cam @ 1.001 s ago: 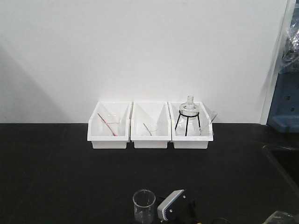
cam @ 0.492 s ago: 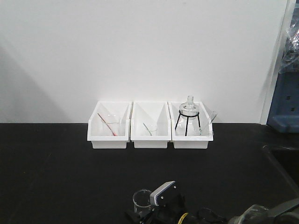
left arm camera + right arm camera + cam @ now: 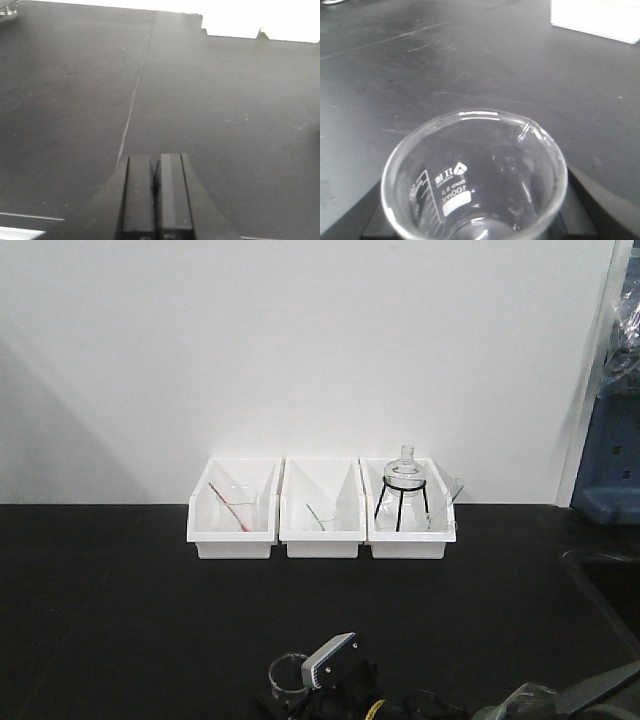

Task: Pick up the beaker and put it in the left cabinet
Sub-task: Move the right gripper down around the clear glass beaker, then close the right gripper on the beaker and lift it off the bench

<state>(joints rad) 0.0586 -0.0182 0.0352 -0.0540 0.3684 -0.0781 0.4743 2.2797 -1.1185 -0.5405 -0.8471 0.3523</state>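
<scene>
Black bench (image 3: 120, 620) fills the near ground. At its front edge stands the beaker (image 3: 287, 675), upright, with the right gripper (image 3: 305, 695) close around it. In the right wrist view, dark jaws flank the glass low on both sides. Whether they press on it or merely stand beside it cannot be told. The left gripper (image 3: 156, 160) has its jaws together on nothing, above bare bench.

Printed on the beaker wall are "100ml", what looks like "Boro 3.3", a blank white marking patch and a graduated scale. Above them sits a small triangular brand mark with characters too small to read.

The step in hand seems to be securing and lifting the beaker. Done well, the grip would sit on the straight wall below the flared rim, firm enough not to slip on smooth glass, and the lift would go straight up with the beaker upright before it travels left. The left cabinet shows in no view.

Farther back, three white bins (image 3: 321, 535) stand in a row against the white wall (image 3: 300, 340). The right one holds a stoppered flask (image 3: 404, 472) on a black wire stand (image 3: 399, 510).
</scene>
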